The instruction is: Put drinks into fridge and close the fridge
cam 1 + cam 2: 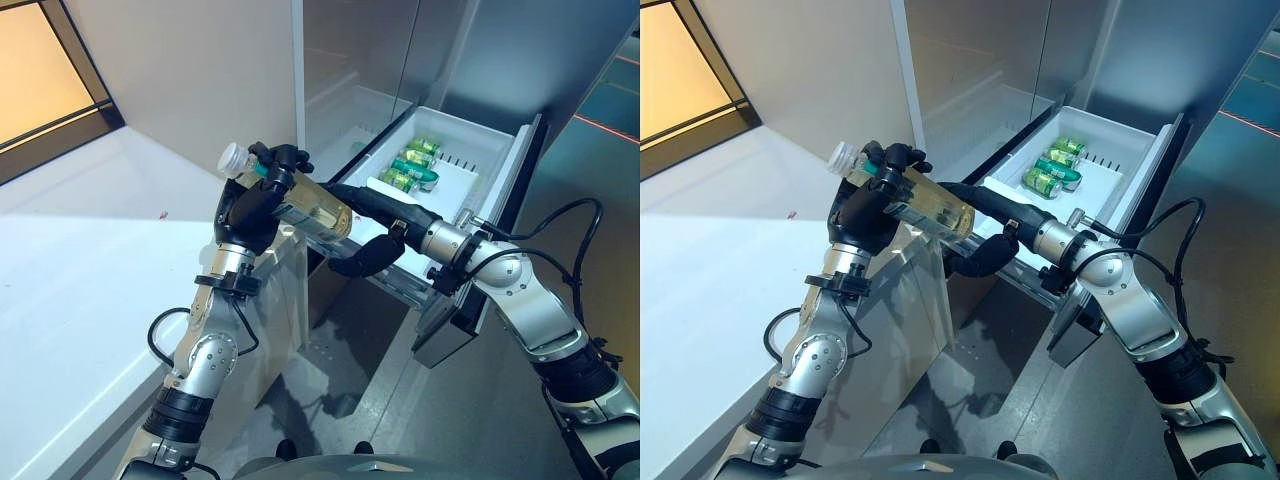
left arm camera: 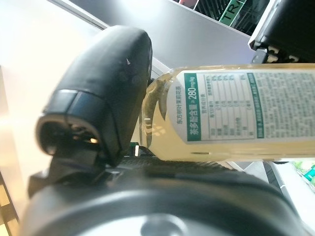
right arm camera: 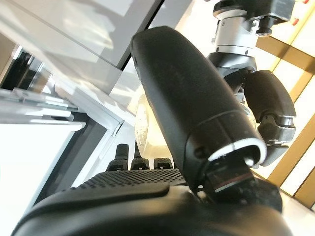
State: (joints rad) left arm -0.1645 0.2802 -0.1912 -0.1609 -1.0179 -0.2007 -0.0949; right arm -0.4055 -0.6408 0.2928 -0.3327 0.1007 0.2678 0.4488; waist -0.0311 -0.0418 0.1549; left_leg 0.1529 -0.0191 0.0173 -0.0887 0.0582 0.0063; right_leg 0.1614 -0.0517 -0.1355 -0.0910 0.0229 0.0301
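- Left eye view: The left hand has its fingers curled round a bottle of pale yellow drink. The bottle lies tilted, with its white cap up and pointing away from the fridge. The right hand is under and beside the bottle's bottom end. It looks like one hand is giving the bottle to the other, because the right arm is the one closer to the open fridge drawer.
- Right eye view: Green drinks already lie in a row in the white drawer, near its back left corner. The front part of the drawer is bare, so there is room for the bottle. The drawer is pulled out, so the fridge is not closed yet.
- Left wrist view: The thumb presses on the bottle just by its label. This is a tight hold.
- Right wrist view: The right thumb stands over the round bottom of the bottle. The fingers reach out below it. They look spread, not yet squeezed on the bottle.
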